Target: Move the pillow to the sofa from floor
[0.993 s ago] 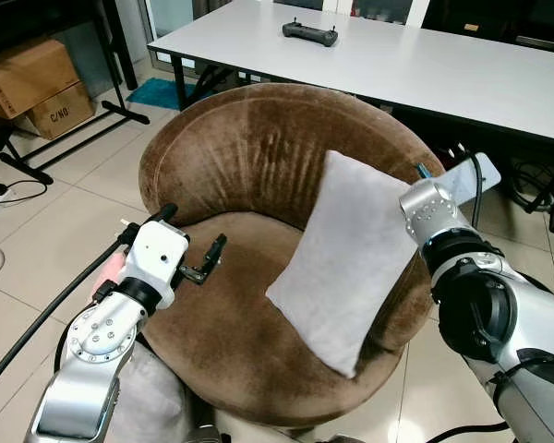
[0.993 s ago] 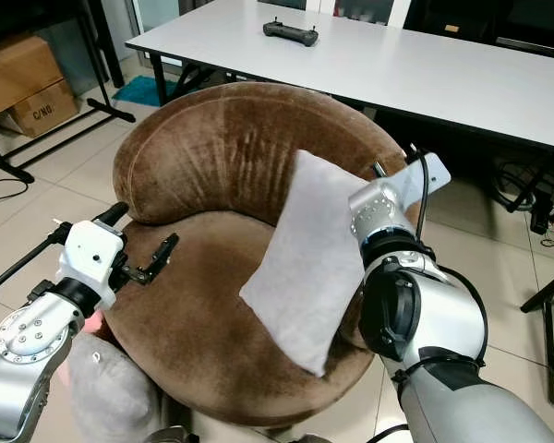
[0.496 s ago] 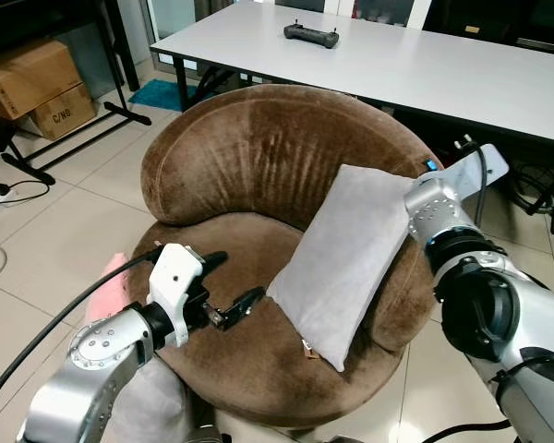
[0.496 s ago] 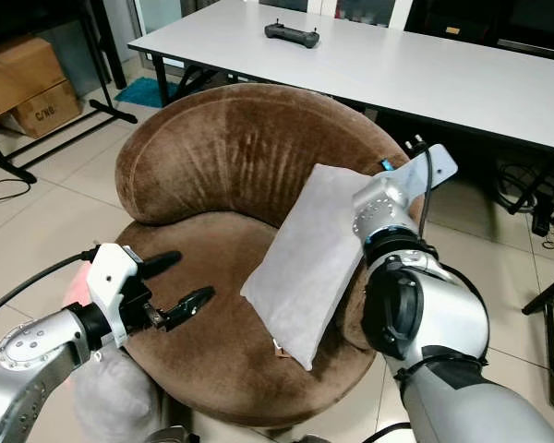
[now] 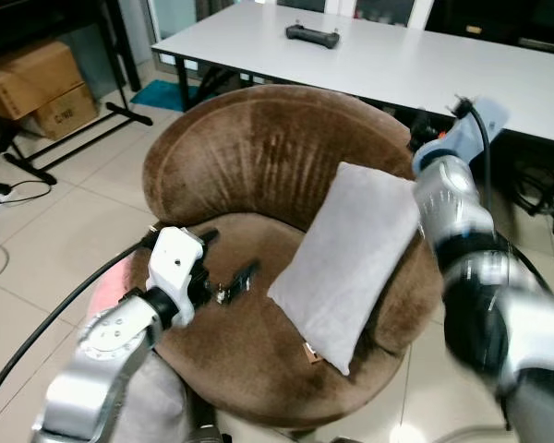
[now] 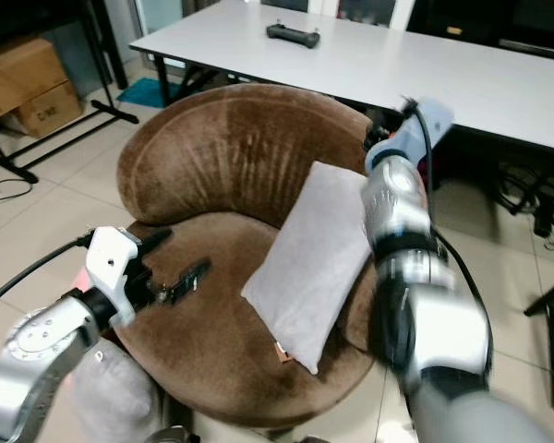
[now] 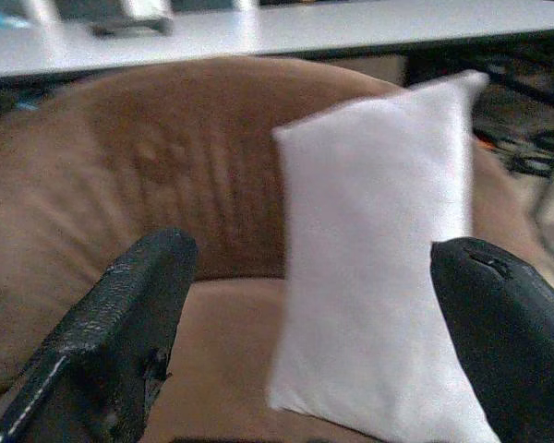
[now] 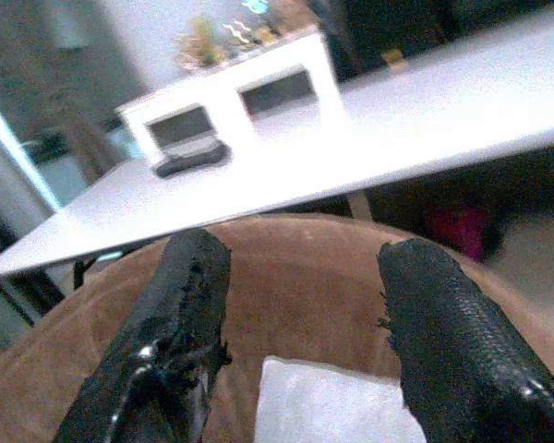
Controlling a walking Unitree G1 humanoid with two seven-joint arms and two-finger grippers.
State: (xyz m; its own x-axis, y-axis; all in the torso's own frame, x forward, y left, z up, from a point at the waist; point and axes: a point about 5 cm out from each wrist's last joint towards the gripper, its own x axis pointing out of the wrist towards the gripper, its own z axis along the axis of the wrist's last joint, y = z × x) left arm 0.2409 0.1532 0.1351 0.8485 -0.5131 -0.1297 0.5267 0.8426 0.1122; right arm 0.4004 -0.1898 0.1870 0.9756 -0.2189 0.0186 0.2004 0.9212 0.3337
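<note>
- the right arm [image 5: 485, 277] is smeared by motion blur in both eye views, so its joints and edges run together.
- the right gripper [image 8: 300, 355] is behind that arm in the eye views; in the right wrist view its two fingers [image 8: 180, 323] are cut by the bottom edge.
- the pillow [image 8: 337, 406] is cut off by the bottom edge there, just a pale top corner.
- the left wrist view is soft, and the pillow's lower corner runs behind one finger [image 7: 508, 341].
- the sofa [image 5: 258, 157] front rim sits behind the left arm [image 5: 111, 360].
- a small tag [image 5: 308, 351] by the pillow's lower corner is too small to read.
- the box [image 5: 37, 83] print is too blurred to read.
</note>
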